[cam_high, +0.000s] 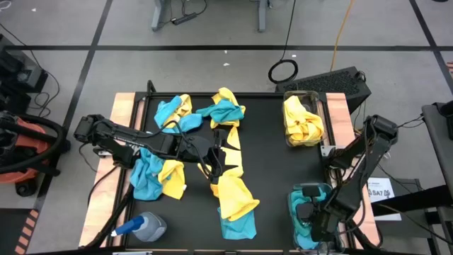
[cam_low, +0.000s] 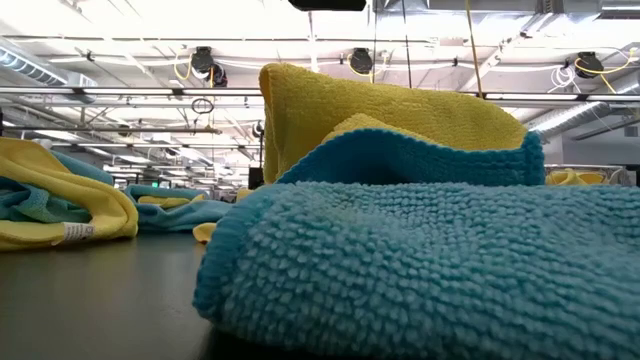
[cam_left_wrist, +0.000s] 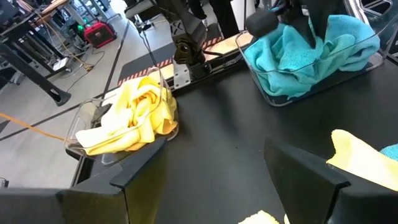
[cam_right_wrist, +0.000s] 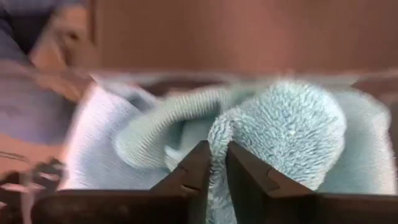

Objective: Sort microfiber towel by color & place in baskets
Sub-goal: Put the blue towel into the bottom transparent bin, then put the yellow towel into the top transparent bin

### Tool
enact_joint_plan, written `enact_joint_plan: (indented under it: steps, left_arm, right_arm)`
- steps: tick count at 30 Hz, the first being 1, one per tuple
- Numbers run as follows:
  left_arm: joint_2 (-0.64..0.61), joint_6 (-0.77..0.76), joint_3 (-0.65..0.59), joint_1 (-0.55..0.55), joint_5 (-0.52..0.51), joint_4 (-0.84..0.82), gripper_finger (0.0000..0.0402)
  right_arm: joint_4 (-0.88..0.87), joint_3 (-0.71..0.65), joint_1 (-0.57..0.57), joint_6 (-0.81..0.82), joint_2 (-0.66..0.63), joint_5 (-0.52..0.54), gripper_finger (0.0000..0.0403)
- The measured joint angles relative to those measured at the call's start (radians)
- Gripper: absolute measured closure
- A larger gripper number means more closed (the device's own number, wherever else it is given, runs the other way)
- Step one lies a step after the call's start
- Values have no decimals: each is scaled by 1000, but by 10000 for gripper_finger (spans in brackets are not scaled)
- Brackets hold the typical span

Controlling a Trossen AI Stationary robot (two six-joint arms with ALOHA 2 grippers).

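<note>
The spray bottle with the blue cap lies at the high view's lower edge, its base fully in view. The right arm's tool sits inside the clear plastic basket of teal cloths, which lies just above that same edge. In the right wrist view, surroundings beyond the teal microfiber fold are blurred. The low view is largely blocked by a teal towel.
</note>
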Motion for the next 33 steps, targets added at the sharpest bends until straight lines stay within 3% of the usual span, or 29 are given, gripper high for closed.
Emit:
enact_joint_plan:
  steps: [7, 15, 24, 28, 33]
  left_arm:
    - [-3, -4, 0, -9, -1, -18, 130]
    - [-63, 1, 0, -15, -16, -170, 130]
    - [-153, -47, 0, -11, -166, -471, 130]
    - [-153, -161, 1, 17, -202, -646, 130]
    - [-132, -370, -3, 66, -213, -856, 130]
  right_arm:
    - [-1, 15, 0, -11, -131, 62, 304]
    - [56, 15, 0, -100, -273, 150, 270]
    - [361, 16, -9, -633, -321, 442, 266]
    - [449, 16, -35, -853, -309, 535, 266]
    - [458, 16, -91, -996, -265, 616, 266]
